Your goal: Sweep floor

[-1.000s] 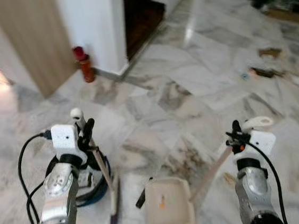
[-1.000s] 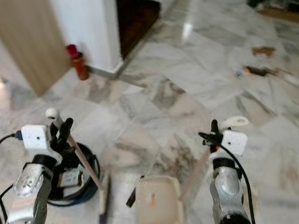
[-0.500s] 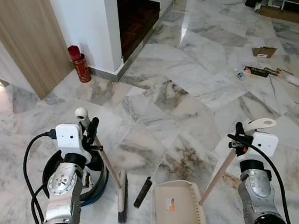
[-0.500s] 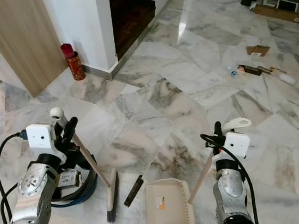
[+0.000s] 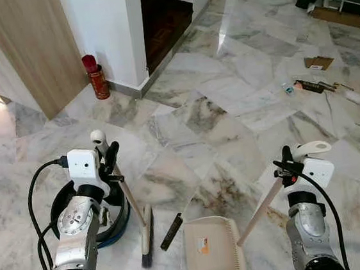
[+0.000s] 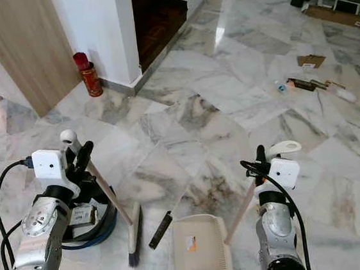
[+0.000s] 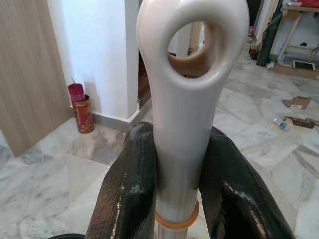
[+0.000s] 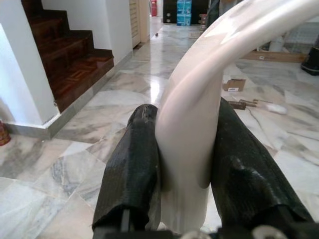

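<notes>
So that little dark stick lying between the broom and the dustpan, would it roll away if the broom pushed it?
Probably it would slide more than roll: the dark stick looks flat-sided and lies flat. It seems small and light, so the broom should shift it easily. On the glossy marble floor it may skid past the dustpan.

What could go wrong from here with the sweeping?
The broom head sits right beside the blue-rimmed basin, so a stroke might knock it. The litter lies far across the floor from the dustpan. The small dark object between broom and pan could get pushed aside instead of in.
</notes>
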